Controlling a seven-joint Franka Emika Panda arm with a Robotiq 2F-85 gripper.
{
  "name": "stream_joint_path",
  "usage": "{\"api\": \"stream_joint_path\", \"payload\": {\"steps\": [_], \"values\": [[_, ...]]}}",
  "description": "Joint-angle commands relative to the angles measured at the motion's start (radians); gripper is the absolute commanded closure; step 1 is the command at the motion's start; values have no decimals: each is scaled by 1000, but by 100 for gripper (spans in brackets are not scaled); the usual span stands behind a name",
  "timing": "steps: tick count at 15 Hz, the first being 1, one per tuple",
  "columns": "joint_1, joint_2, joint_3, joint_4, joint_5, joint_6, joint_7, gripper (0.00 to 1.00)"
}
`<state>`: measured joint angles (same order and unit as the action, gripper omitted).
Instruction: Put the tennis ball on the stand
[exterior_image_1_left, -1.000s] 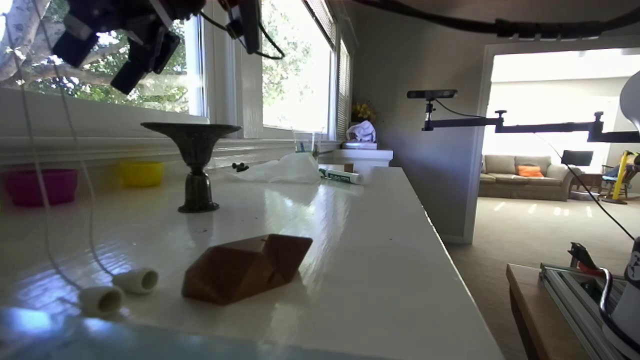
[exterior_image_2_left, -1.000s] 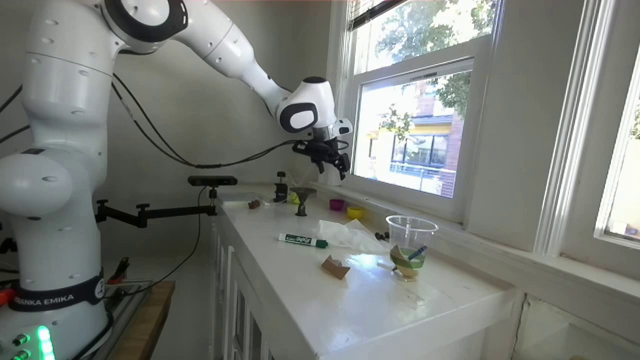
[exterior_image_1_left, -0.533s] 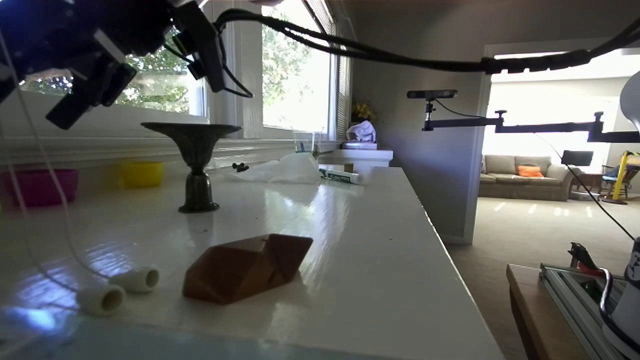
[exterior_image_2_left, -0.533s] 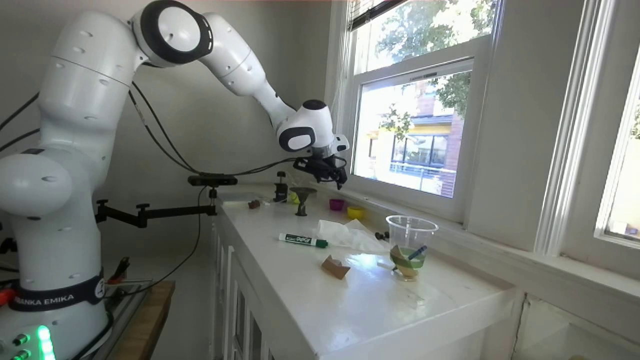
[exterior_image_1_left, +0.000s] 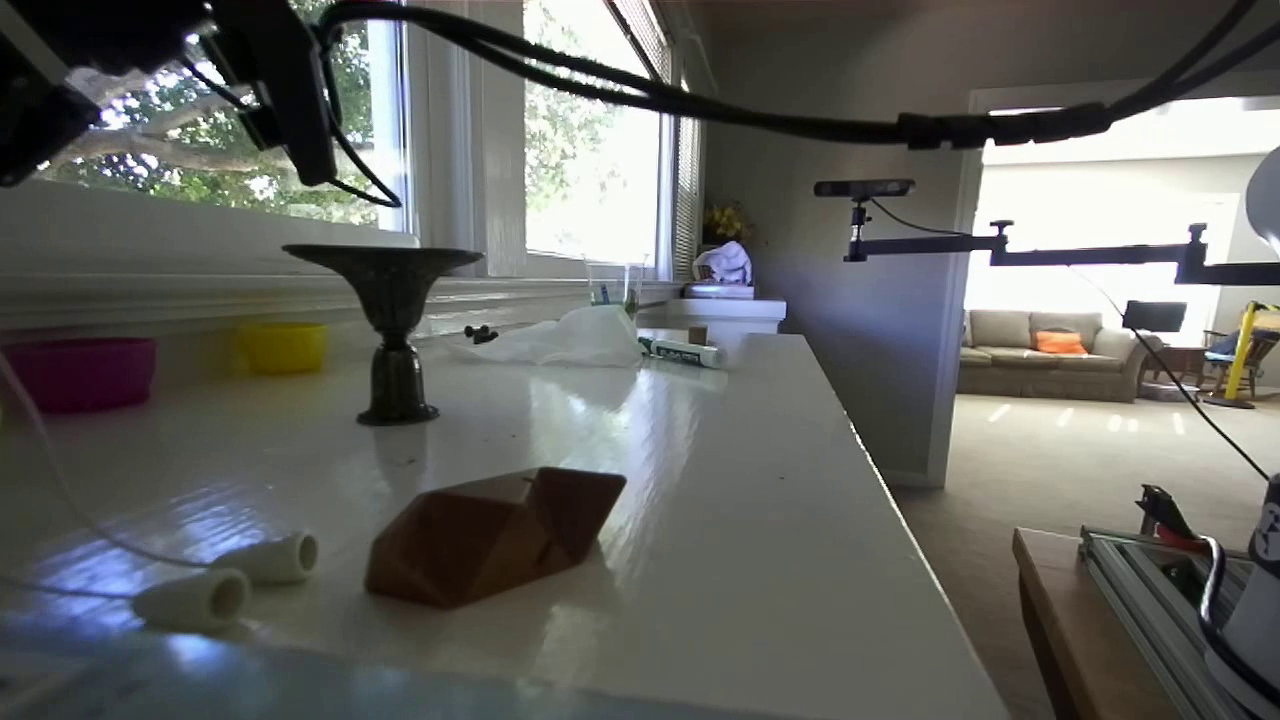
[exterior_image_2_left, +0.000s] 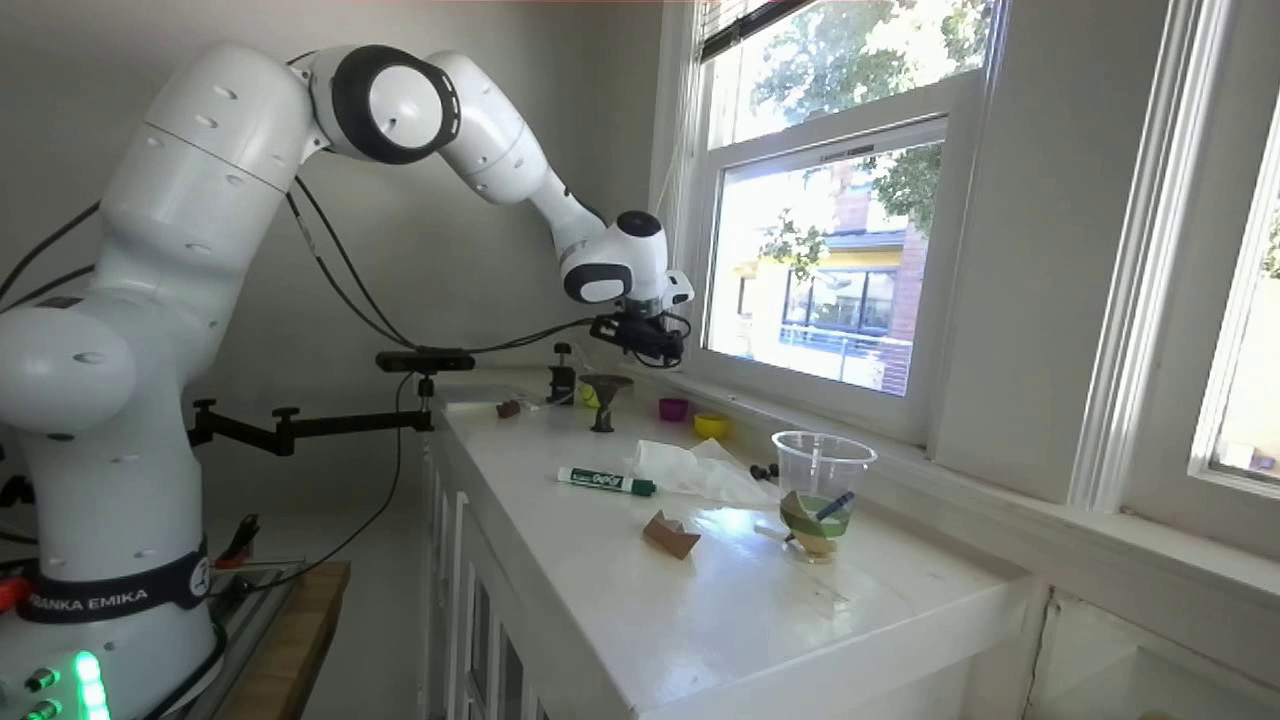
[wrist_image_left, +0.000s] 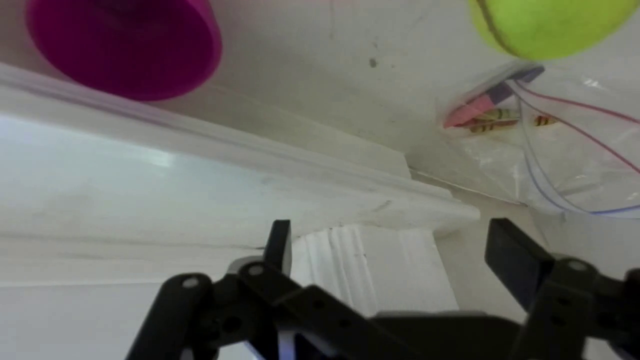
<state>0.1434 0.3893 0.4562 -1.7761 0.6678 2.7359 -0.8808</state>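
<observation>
The yellow-green tennis ball is cut off by the top right edge of the wrist view. In an exterior view the ball is partly hidden behind the stand. The stand is a dark metal, goblet-shaped piece with a wide flat top; it stands upright and bare in both exterior views. My gripper is open and empty, tilted, with the window sill and trim between its fingers. In an exterior view the gripper hangs above the counter by the window, higher than the stand.
A magenta cup and a yellow cup sit along the window side. A clear plastic bag lies near the ball. A faceted brown object and white cord ends lie near the stand. A black clamp stands behind.
The arm has come down and reached farther along the counter, its gripper tilting toward the window. The white blind cords have shifted left in an exterior view. Ball and stand have not visibly moved.
</observation>
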Motion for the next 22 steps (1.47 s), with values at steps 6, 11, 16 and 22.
{"api": "stream_joint_path", "payload": {"steps": [6, 11, 16, 22], "values": [[-33, -9, 71, 96, 66, -231, -20, 0], [-23, -34, 39, 52, 95, -272, 5, 0], [-26, -70, 4, 35, 86, -380, 28, 0], [2, -52, -34, 78, 65, -389, 14, 0]]}}
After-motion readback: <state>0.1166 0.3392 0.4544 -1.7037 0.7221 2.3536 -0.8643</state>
